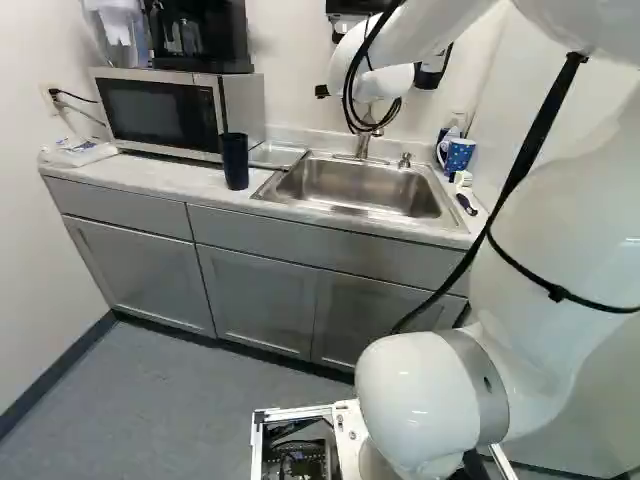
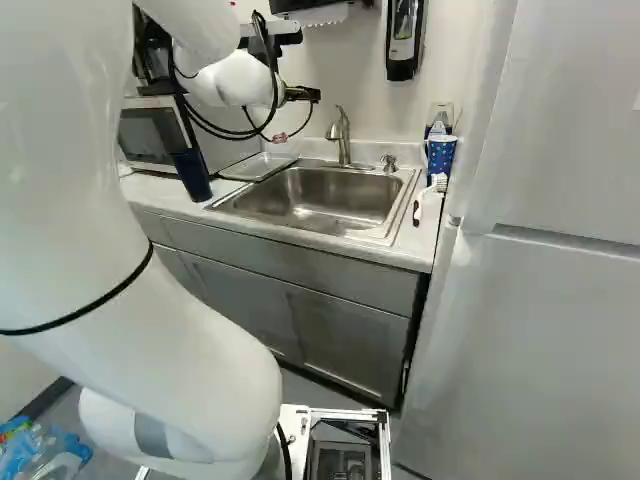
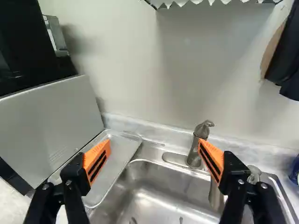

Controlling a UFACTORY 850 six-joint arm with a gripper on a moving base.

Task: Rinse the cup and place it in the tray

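The job looks to be at its start, with 0 of its main stages done. The cup (image 1: 235, 160), a tall dark tumbler, stands upright on the table (image 1: 165, 176), in front of the microwave (image 1: 160, 108) and just beside the tray (image 3: 120, 150), but not in it. The hand (image 3: 155, 159) is released: its 2 orange pads (image 3: 96, 161) stand wide apart with nothing between them, up over the area of the sink (image 2: 320, 200) and tray. No stream of water shows at the faucet (image 2: 343, 138), and the cup is outside the basin, so I judge that the rinse is ahead; whether the cup is wet or clean, I cannot tell. A 2nd vessel, a patterned blue mug (image 2: 441, 157), stands at the sink's far side from the tumbler; I take the tumbler as the likelier target. Left to do, then, are 4 things: grasp the cup, bring it under the faucet, rinse it with the water running, and set it down in the tray.
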